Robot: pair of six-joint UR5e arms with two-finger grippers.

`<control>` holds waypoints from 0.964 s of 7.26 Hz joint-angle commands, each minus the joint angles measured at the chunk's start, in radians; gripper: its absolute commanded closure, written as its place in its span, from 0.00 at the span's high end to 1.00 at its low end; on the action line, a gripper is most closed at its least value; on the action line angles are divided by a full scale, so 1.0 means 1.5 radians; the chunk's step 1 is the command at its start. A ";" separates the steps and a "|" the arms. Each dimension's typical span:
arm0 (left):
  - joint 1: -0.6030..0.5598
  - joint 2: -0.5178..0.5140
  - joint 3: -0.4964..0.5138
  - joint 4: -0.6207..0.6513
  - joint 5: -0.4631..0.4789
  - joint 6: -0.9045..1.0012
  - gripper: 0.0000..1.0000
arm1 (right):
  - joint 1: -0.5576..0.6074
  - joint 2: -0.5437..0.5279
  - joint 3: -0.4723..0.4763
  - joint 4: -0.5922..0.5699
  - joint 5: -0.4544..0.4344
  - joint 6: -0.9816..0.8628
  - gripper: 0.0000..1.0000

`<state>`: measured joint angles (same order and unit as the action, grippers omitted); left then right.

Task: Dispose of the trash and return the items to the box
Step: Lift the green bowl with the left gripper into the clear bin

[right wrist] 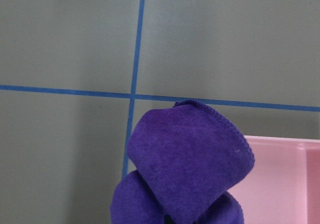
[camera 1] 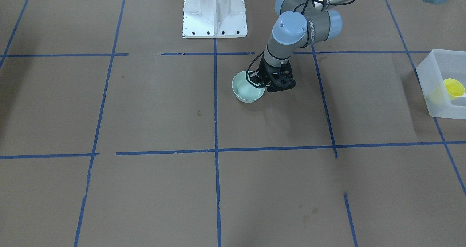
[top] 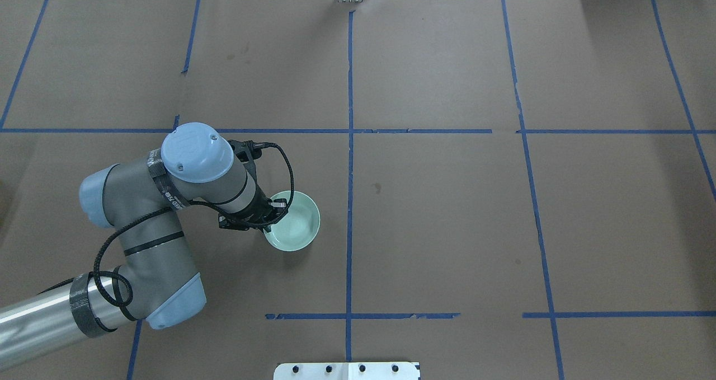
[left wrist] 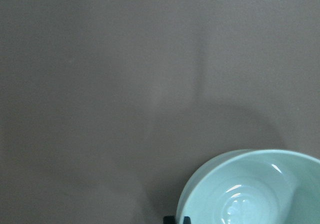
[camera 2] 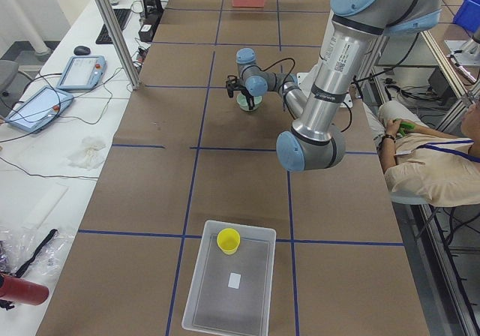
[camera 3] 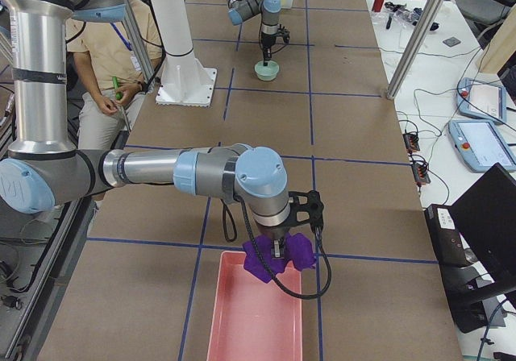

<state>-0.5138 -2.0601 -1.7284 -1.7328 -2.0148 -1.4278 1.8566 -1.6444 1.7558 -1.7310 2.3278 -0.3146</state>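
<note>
In the front-facing view, the shallow round pale mint-green bowl [camera 1: 247, 91] sits on the brown paper-covered worktop [camera 1: 145, 105], near the middle and rather toward the robot's edge. The left tool [camera 1: 260, 80] is down at the rim on the side facing the worktop's left end. At that end, the translucent frosted-white rectangular plastic box [camera 1: 435, 63] already holds the small tapered yellow plastic cup [camera 1: 453, 87].

From overhead the tool appears to straddle the rim. I cannot tell whether it has pinched the wall.

The left side view shows the bowl well apart from the box.

In the right side view, the right tool [camera 3: 280, 244] is clamped on a bunched purple cloth [camera 3: 278, 255] above a pink rectangular tray [camera 3: 250, 329] at the worktop's right end.

The left wrist view shows two dark fingertips [left wrist: 177, 220], one on each side of the bowl's rim.

In the right wrist view, the cloth hangs over the tray's corner, partly beyond its wall.

A thin grip on one side of the rim could let the bowl tilt or slip during the long carry. If released here, the cloth might drape over the tray's wall.
</note>
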 commanded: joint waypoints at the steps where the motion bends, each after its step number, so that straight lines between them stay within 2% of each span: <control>1: -0.013 0.008 -0.054 0.006 0.002 -0.002 0.00 | 0.023 -0.014 -0.060 0.000 -0.032 -0.086 0.00; 3: -0.095 0.008 -0.133 0.083 0.000 0.028 0.00 | 0.023 -0.027 -0.136 0.032 -0.037 -0.114 0.00; 5: -0.211 0.009 -0.173 0.107 -0.005 0.160 0.00 | 0.020 -0.025 -0.263 0.190 -0.037 -0.103 0.00; 6: -0.258 0.028 -0.199 0.160 -0.007 0.238 0.00 | 0.018 -0.023 -0.290 0.228 -0.036 -0.084 0.99; 7: -0.291 0.034 -0.208 0.183 -0.008 0.319 0.00 | 0.017 -0.023 -0.292 0.247 -0.035 -0.048 1.00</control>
<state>-0.8753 -2.0256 -2.0106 -1.5152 -2.0234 -1.0958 1.8848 -1.6802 1.3514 -1.4213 2.2732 -0.4380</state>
